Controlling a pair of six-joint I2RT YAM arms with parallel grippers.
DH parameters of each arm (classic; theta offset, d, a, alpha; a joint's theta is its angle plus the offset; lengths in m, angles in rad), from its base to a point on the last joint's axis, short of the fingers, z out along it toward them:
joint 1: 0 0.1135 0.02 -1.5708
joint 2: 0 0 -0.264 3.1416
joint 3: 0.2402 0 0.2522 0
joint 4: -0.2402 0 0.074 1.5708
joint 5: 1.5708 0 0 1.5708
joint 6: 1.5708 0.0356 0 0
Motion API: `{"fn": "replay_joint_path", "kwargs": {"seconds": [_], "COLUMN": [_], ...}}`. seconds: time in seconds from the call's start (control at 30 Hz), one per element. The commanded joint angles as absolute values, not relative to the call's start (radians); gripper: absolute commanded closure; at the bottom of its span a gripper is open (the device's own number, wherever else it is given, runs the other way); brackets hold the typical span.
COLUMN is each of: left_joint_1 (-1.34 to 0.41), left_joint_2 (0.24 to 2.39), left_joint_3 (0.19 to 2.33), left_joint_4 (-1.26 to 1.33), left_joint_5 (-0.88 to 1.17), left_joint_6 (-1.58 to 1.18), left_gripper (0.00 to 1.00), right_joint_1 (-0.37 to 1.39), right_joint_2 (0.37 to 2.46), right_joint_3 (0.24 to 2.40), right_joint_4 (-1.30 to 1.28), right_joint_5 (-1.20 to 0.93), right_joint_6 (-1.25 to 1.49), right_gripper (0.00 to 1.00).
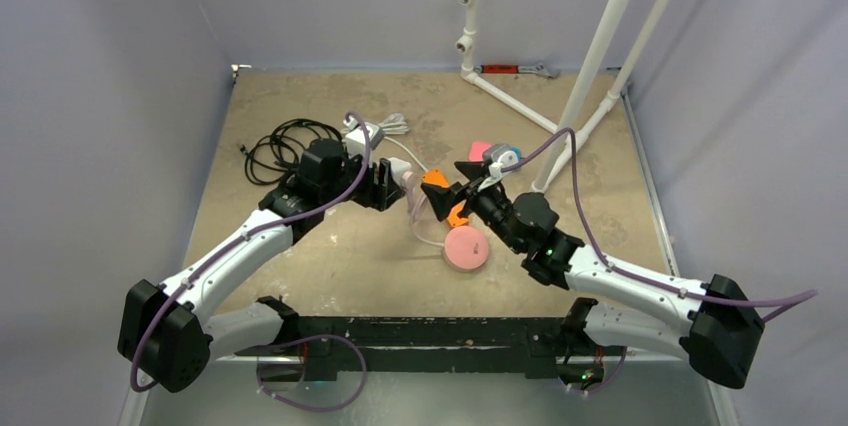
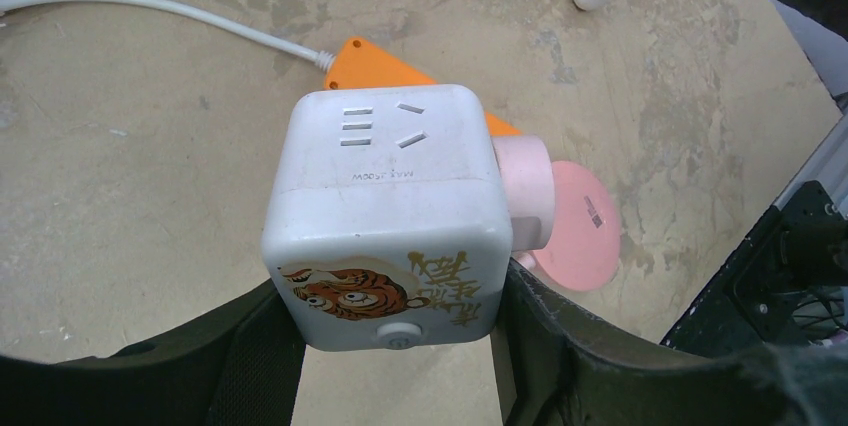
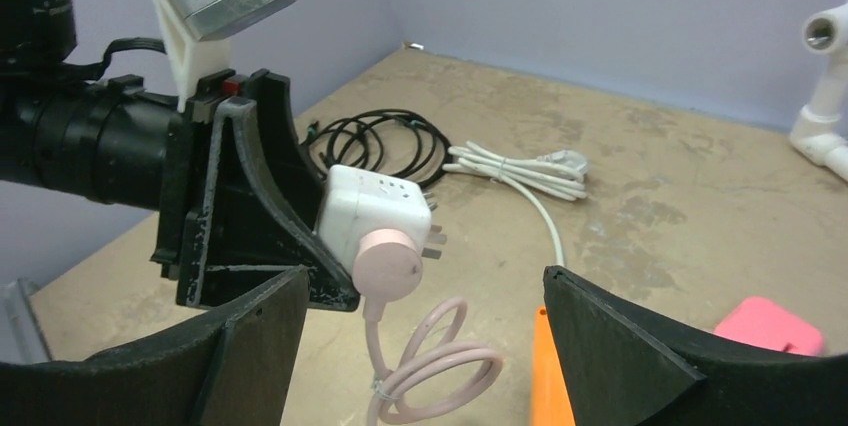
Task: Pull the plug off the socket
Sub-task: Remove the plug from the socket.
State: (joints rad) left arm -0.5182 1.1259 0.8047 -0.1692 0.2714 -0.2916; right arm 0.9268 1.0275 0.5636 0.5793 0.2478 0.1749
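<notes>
My left gripper (image 1: 395, 186) (image 2: 395, 291) is shut on a white cube adapter (image 2: 385, 196) (image 3: 365, 201) with a tiger sticker and holds it above the table. A round pink plug (image 2: 525, 191) (image 3: 390, 261) sits in the cube's side, and its pink cord (image 3: 450, 366) hangs in a coil. The cube's own prongs (image 3: 432, 236) are bare. The orange power strip lies on the table below, partly hidden, with its white cable (image 2: 150, 6). My right gripper (image 1: 450, 196) (image 3: 425, 286) is open over the strip and faces the plug.
A pink round disc (image 1: 466, 246) (image 2: 580, 226) lies near the strip. A black cable coil (image 1: 280, 146) and a bundled white cable (image 1: 385, 126) lie at the back left. Small pink (image 1: 480, 151) and blue (image 1: 505, 154) objects and a white pipe frame (image 1: 600, 46) stand at the back right.
</notes>
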Motion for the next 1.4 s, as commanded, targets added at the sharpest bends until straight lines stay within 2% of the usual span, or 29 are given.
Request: {"fn": "replay_joint_path", "kwargs": {"seconds": [0.0,0.23,0.47,0.7,1.1,1.37], "left_joint_1": [-0.515,-0.515,-0.515,-0.515,-0.515,-0.515], "left_joint_2": [1.117,1.136,1.155,1.157,1.149,1.183], "left_joint_3": [0.835,0.837,0.843,0.842,0.841,0.835], "left_joint_4": [-0.118,-0.104,-0.105,-0.107,-0.101,-0.055], "left_joint_5": [0.264,0.359,0.391,0.394,0.398,0.502], "left_joint_6": [-0.282,-0.278,-0.278,-0.273,-0.268,-0.288], "left_gripper": [1.0,1.0,1.0,1.0,1.0,1.0], "right_joint_1": [0.905,0.899,0.899,0.9,0.9,0.902], "right_joint_2": [1.043,1.075,1.068,1.147,1.283,1.348], "right_joint_3": [0.582,0.561,0.528,0.555,0.591,0.615], "right_joint_4": [0.57,0.607,0.617,0.602,0.651,0.692], "right_joint_5": [0.142,0.081,0.111,0.089,-0.047,-0.067], "right_joint_6": [0.212,0.208,0.173,0.168,0.193,0.223], "right_gripper": [0.11,0.13,0.24,0.35,0.41,0.53]}}
